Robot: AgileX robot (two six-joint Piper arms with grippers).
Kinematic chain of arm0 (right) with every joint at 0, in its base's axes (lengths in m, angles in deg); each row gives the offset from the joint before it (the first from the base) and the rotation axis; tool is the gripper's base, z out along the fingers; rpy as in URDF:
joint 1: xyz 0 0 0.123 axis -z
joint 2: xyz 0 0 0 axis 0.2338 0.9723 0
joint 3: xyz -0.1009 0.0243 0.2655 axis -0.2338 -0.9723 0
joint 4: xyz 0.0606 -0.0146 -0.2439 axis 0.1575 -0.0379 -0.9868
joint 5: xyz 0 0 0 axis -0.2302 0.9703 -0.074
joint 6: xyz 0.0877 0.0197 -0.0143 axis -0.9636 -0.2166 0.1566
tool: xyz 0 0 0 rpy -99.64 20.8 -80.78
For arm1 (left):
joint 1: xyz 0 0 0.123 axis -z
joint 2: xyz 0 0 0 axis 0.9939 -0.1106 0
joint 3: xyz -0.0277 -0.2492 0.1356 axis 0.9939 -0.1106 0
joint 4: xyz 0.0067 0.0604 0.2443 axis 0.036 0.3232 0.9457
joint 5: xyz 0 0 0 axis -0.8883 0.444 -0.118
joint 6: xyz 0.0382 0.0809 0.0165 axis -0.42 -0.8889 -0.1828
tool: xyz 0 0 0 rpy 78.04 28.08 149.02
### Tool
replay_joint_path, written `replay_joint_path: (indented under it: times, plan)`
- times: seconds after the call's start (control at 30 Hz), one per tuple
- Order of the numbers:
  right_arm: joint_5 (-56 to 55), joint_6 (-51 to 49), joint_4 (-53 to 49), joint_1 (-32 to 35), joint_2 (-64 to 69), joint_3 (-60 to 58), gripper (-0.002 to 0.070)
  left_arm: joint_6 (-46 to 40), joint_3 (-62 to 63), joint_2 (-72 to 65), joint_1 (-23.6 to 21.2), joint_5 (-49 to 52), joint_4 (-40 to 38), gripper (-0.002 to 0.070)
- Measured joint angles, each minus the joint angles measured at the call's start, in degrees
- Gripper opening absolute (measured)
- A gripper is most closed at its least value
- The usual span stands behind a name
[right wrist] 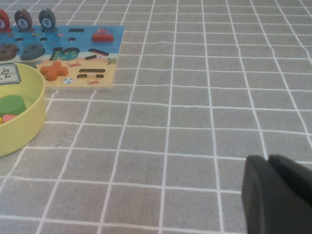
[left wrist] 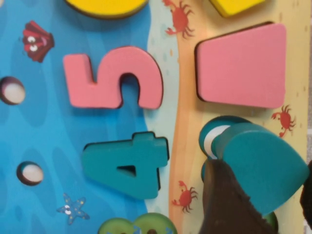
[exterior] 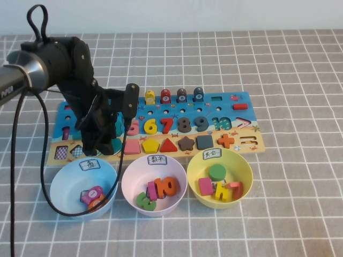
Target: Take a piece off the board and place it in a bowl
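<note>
The board [exterior: 242, 119] lies across the table's middle. My left gripper [exterior: 105, 140] is down over its sandy lower strip at the left and covers the piece in the high view. In the left wrist view the teal heart piece [left wrist: 265, 163] sits between my left gripper's [left wrist: 265, 197] dark fingers [left wrist: 226, 207], shifted partly off its recess [left wrist: 213, 140]. The gripper is shut on it. The pale yellow bowl [exterior: 245, 165] stands in front of the board's right half. My right gripper [right wrist: 274, 195] hangs shut over bare cloth, to the right of the bowl [right wrist: 22, 124] and board [right wrist: 105, 73].
A blue bowl [exterior: 60, 179] and a pink bowl [exterior: 128, 174] stand left of the yellow one, each with pieces inside. The yellow bowl holds a green disc [exterior: 217, 172] and other shapes. Pink 5 [left wrist: 114, 78], teal 4 [left wrist: 126, 165] and a pink trapezoid [left wrist: 241, 66] lie close around the gripper.
</note>
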Motion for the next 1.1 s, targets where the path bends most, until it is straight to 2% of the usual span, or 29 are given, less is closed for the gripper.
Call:
replay_joint_path:
  times: [0.4,0.57,0.73,1.0,1.1]
  plan:
    - [0.0,0.0,0.0,0.0,0.0,0.0,-0.0017,0.16,0.0,4.57,0.0,-1.17,-0.33,0.0276]
    - [0.0,0.0,0.0,0.0,0.0,0.0,-0.0017,5.09,0.0,7.52,0.0,0.26,-0.52,0.0276]
    - [0.0,0.0,0.0,0.0,0.0,0.0,-0.0017,18.93,-0.09,11.69,0.0,2.86,-0.52,0.0276]
    - [0.0,0.0,0.0,0.0,0.0,0.0,-0.0017,55.83,-1.48,18.19,0.0,8.24,-0.57,0.0275]
    - [0.0,0.0,0.0,0.0,0.0,0.0,-0.0017,62.66,-5.15,20.38,0.28,8.48,-0.57,0.0275]
